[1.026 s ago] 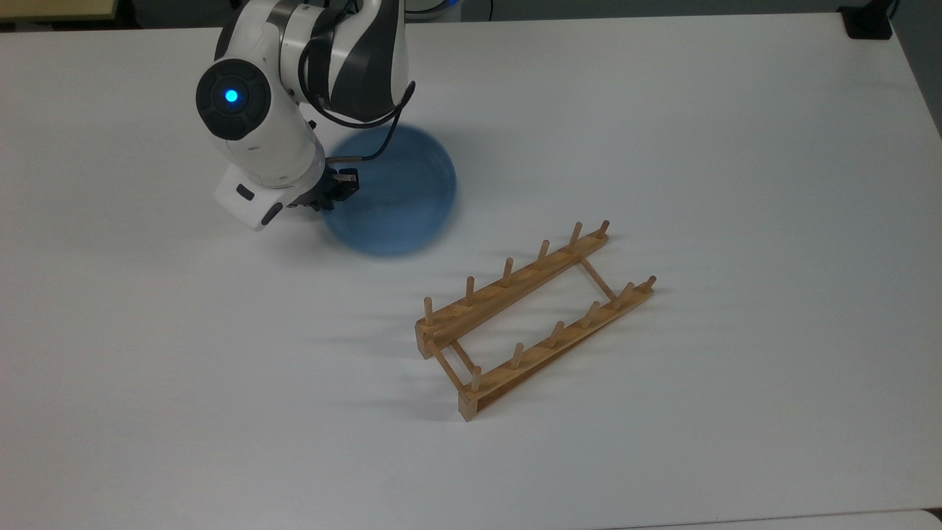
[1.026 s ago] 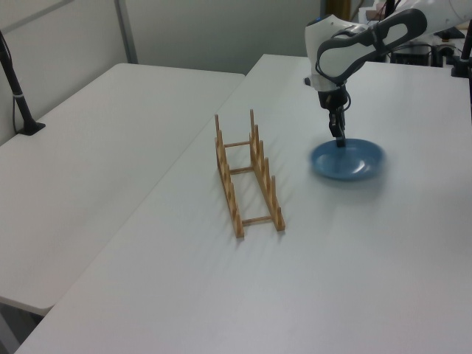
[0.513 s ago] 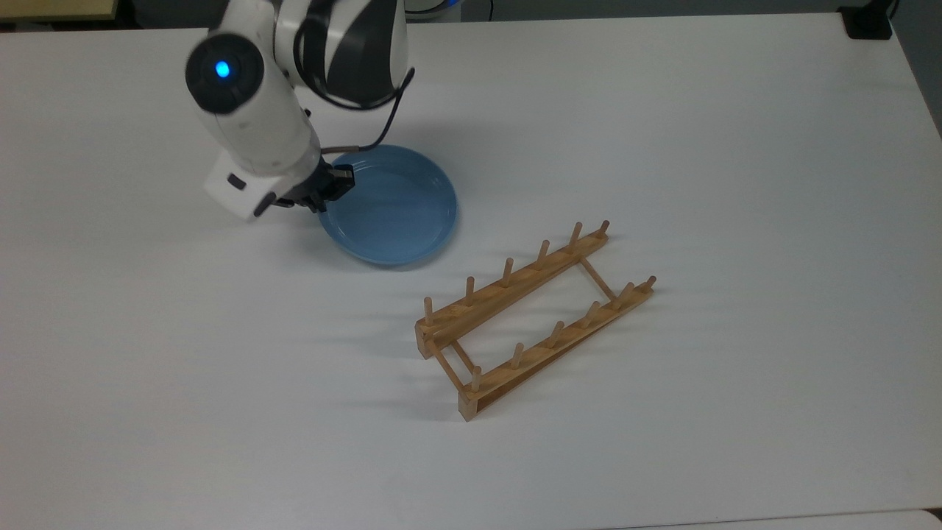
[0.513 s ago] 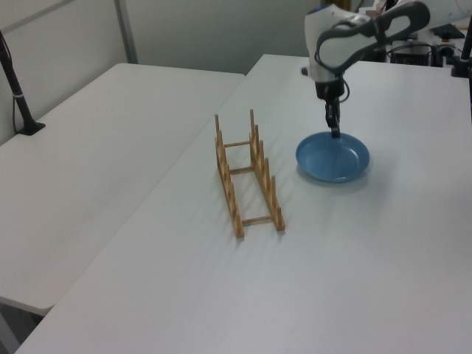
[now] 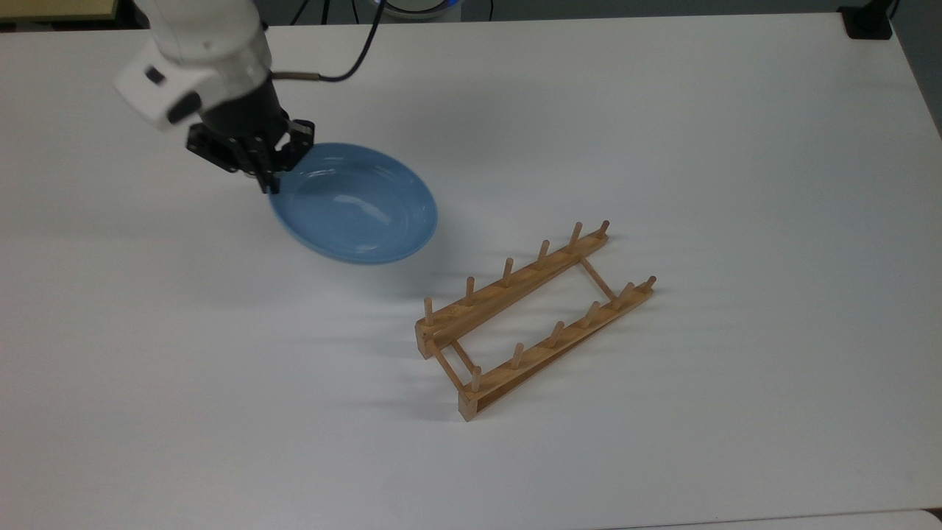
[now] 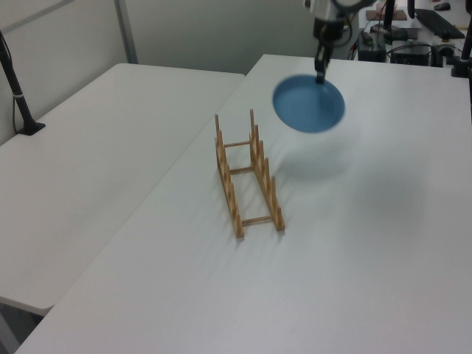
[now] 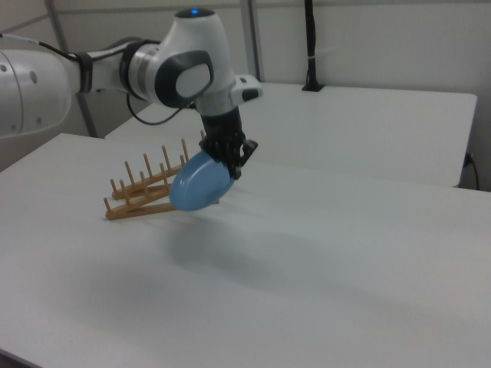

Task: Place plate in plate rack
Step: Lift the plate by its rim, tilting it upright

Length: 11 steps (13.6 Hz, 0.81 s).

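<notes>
Gripper (image 5: 268,173) clamped on the rim of the plate (image 5: 353,205), at the edge nearest the top view's left. Plate lifted clear of the worktop (image 5: 662,110), tilted, hanging down from the gripper with its hollow face turned toward the top view's lower right; faint shadow on the worktop beneath it in the right view. Plate rack (image 5: 533,316) down and to the top view's right of the plate, well apart from it, long axis running diagonally from the top view's lower left to upper right, pegs upright, no slot filled. In the left view, plate (image 6: 309,103) above and beyond the far end of the rack (image 6: 247,173). Judged next: carry toward the rack, turn the plate fully on edge, line its face across the rails to drop between two peg pairs. Against half a second ago: plate then flat on the worktop, gripper low at its rim; now raised and tipped, rack unmoved.
</notes>
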Each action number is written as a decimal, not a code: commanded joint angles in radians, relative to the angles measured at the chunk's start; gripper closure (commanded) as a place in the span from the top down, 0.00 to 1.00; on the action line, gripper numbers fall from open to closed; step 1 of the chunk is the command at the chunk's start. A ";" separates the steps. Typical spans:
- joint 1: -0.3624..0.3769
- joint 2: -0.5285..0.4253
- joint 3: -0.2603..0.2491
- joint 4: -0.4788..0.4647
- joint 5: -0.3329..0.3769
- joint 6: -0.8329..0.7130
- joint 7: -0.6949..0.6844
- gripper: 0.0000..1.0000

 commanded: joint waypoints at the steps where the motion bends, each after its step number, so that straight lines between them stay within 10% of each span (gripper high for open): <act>1: 0.019 -0.018 -0.003 0.046 -0.009 0.105 0.149 0.00; 7: 0.120 -0.032 0.003 0.143 -0.280 0.175 0.409 0.00; 11: 0.218 0.011 0.005 0.147 -0.591 0.315 0.645 0.00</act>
